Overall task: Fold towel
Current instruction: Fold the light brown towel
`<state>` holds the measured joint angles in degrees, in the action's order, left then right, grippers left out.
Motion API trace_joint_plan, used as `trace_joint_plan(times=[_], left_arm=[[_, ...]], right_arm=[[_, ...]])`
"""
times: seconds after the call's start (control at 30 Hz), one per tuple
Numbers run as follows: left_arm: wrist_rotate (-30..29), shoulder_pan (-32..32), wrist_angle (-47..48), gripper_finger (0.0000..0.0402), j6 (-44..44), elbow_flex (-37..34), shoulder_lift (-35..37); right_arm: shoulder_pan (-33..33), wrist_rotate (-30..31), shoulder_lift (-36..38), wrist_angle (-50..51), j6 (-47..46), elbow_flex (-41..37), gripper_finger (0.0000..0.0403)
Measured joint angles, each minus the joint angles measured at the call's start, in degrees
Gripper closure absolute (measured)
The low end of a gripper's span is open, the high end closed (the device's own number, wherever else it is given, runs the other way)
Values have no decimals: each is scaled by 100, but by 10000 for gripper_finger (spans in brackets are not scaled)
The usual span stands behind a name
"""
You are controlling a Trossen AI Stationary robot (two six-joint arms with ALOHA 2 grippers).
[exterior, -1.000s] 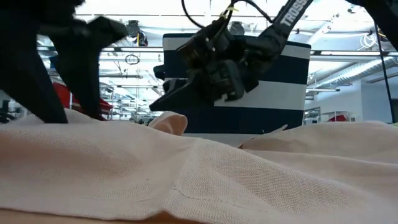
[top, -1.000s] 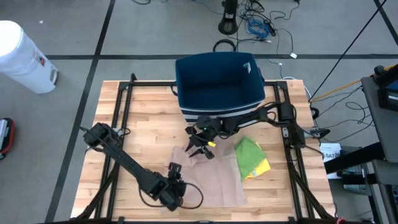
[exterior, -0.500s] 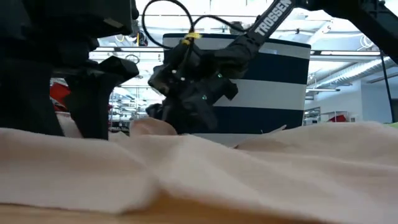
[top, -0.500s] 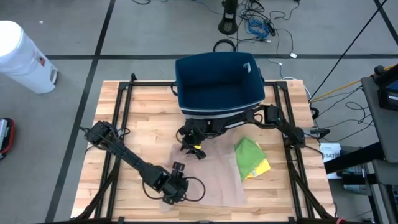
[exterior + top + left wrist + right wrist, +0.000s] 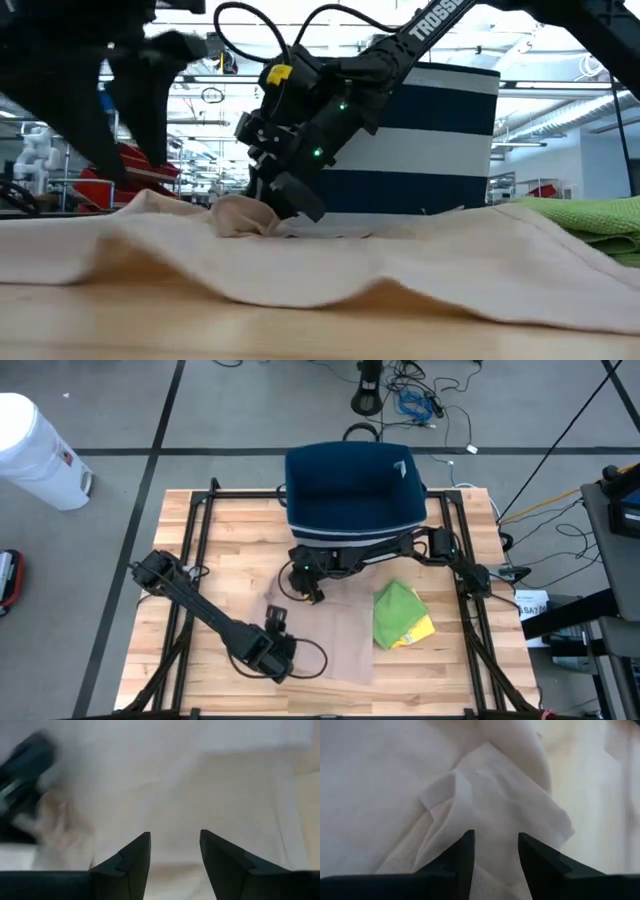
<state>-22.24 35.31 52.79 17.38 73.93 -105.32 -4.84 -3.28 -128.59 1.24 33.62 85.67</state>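
A beige towel point(image 5: 335, 640) lies spread and wrinkled on the wooden table point(image 5: 200, 560), near the middle of its front half. The towel's far left corner point(image 5: 245, 215) is bunched into a small lump. My right gripper point(image 5: 308, 592) slants down at that lump, fingers open, with a raised fold of cloth point(image 5: 485, 815) just ahead of them. My left gripper point(image 5: 274, 618) points steeply down over the towel's left edge, fingers open, with cloth point(image 5: 175, 795) showing beyond the gap. My right gripper point(image 5: 292, 205) reaches the bunched far left corner from the table's far right, slanting down. I cannot tell whether its fingers touch the cloth. My left gripper's fingertips show above the towel in the low view, clear of the cloth.
A folded green towel point(image 5: 398, 610) on a yellow one point(image 5: 425, 630) lies just right of the beige towel. A dark blue bin point(image 5: 350, 490) stands at the table's far edge behind the right gripper. Bare wood lies at the left. A white bucket point(image 5: 35, 450) stands off the table.
My right gripper has gone toward the table's left and far edge, tipping and turning at the wrist. My left gripper has gone a little toward the far edge. The towel has slid leftward, away from the green towel. Its near hump has sunk flatter, and its far left corner has bunched up.
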Motion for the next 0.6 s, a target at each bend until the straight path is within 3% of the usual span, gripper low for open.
trace_joint_plan(times=[0.43,0.53,0.6], left_arm=[[315,96,192,223,254,-48,64],[322,168,147,223,324,-48,64],[330,218,147,223,383,-54,62]], right_arm=[[625,207,870,682,132,0,261],[868,30,1081,1217,14,0,261],[1063,-398,1141,1692,-151,2,261]])
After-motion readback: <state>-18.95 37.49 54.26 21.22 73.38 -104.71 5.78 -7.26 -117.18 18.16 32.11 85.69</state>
